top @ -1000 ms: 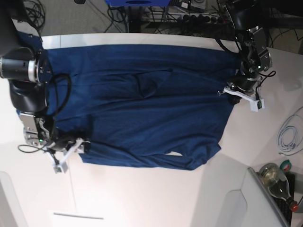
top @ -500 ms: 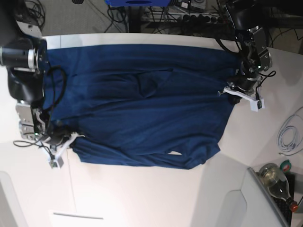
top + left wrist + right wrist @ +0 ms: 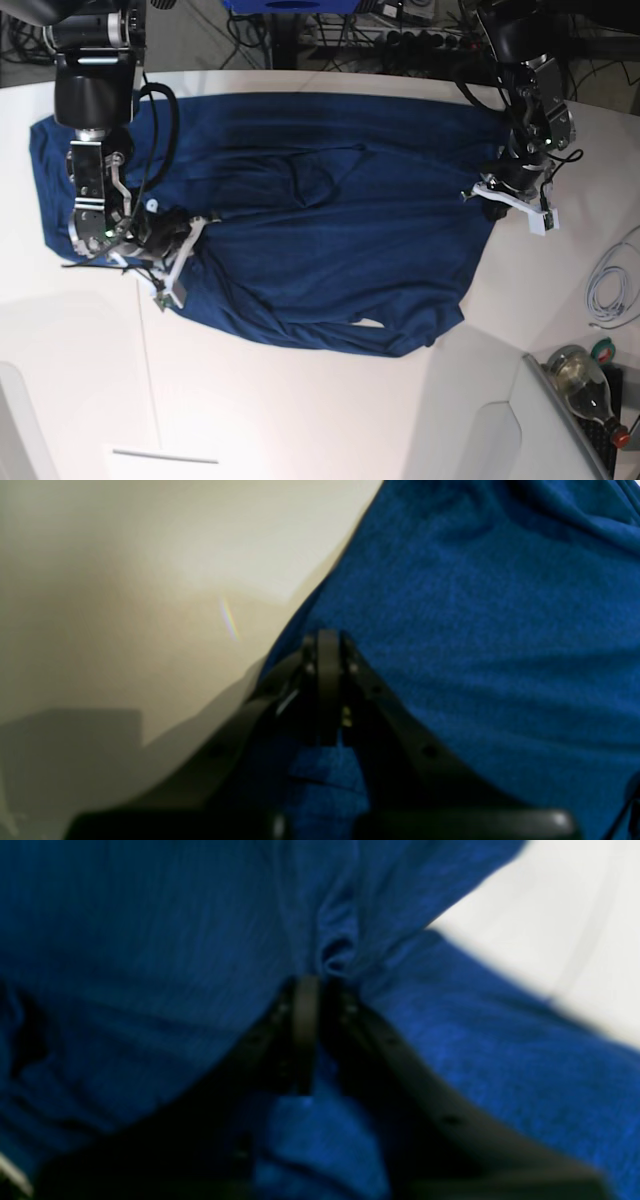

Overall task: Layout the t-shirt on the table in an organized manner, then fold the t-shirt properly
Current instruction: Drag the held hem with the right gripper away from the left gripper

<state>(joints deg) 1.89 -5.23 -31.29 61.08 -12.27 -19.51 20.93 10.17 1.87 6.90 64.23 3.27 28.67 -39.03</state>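
Nearest the camera in the base view, the table (image 3: pixel 300 410) is bare white up to the shirt's (image 3: pixel 330 220) ragged near edge, where a fold has flipped over and a small pale patch shows through. The shirt lies spread across the middle of the table, wide but rumpled, so the layout step looks unfinished. On that view's left, the right gripper (image 3: pixel 172 262) sits low on the cloth near its lower corner; its wrist view shows the jaws pressed together with a puckered bunch of fabric pinched at the tips (image 3: pixel 320 985), creases fanning from that point, probably so the corner can be dragged flat. Farther back and on the view's right, the left gripper (image 3: pixel 497 197) rests at the shirt's side edge; its wrist view shows the jaws closed (image 3: pixel 327 645) right at the hem where cloth meets table, seemingly clamping that edge as an anchor for the other arm's pull.
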